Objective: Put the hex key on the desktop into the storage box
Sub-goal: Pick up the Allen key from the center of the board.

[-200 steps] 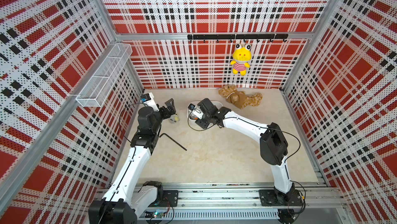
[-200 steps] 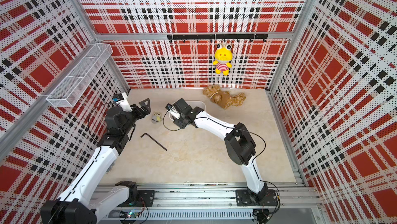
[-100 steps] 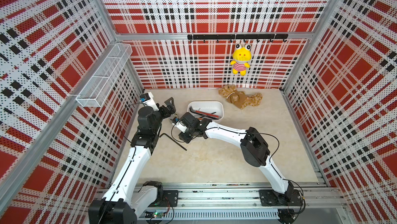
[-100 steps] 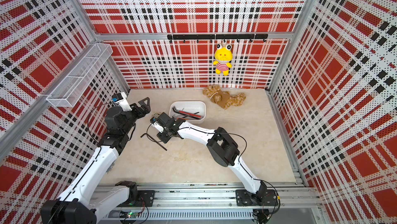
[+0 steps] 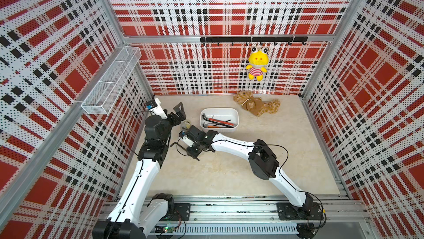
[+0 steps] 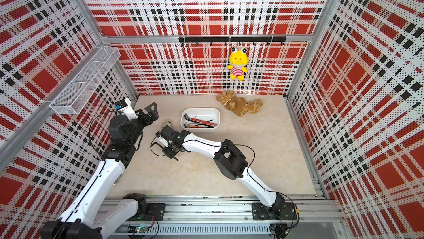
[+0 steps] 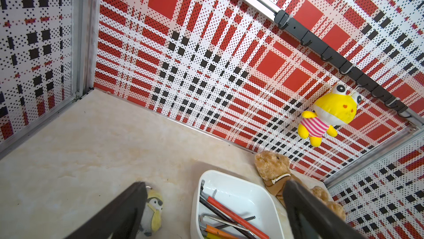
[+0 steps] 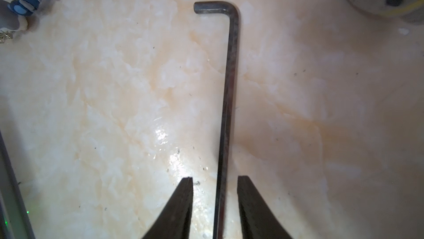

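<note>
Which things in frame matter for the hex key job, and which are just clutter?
Job:
- hex key
- right gripper, jaws open either side of its shaft
- storage box
- desktop

Lying about:
- teddy bear
- hanging frog plush
- penguin toy
- wire-mesh basket

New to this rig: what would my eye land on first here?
The red plaid walls dominate, with a yellow plush frog hanging from the black hook rail at the back. Lower down, the right gripper straddles the hex key on the desktop, jaws open, near the storage box.
</note>
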Robot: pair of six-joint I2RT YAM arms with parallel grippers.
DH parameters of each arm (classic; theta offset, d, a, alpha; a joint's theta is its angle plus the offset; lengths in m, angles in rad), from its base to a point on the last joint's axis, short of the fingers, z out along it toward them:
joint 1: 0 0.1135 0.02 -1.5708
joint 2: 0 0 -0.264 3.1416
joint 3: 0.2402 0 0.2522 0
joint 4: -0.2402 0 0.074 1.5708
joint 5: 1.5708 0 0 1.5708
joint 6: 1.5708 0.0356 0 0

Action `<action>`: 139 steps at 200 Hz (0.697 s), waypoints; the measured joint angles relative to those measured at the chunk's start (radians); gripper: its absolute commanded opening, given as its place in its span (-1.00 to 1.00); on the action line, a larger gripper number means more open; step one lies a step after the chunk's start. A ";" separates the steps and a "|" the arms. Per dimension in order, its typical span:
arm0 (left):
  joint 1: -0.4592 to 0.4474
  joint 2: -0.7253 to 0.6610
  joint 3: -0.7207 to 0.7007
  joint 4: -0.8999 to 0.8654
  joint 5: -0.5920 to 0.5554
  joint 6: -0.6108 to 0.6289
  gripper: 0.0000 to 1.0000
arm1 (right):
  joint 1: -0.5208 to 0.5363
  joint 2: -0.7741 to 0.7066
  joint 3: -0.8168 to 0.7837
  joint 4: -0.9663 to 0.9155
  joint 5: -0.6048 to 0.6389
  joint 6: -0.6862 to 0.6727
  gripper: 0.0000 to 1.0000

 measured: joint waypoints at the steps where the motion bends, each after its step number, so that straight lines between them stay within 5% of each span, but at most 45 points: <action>1: 0.000 0.000 0.000 0.001 0.000 0.000 1.00 | 0.001 0.001 0.001 0.000 0.000 0.001 -0.22; 139: 0.008 0.005 -0.013 0.013 0.000 0.000 1.00 | 0.037 0.095 0.117 -0.155 0.174 0.111 -0.29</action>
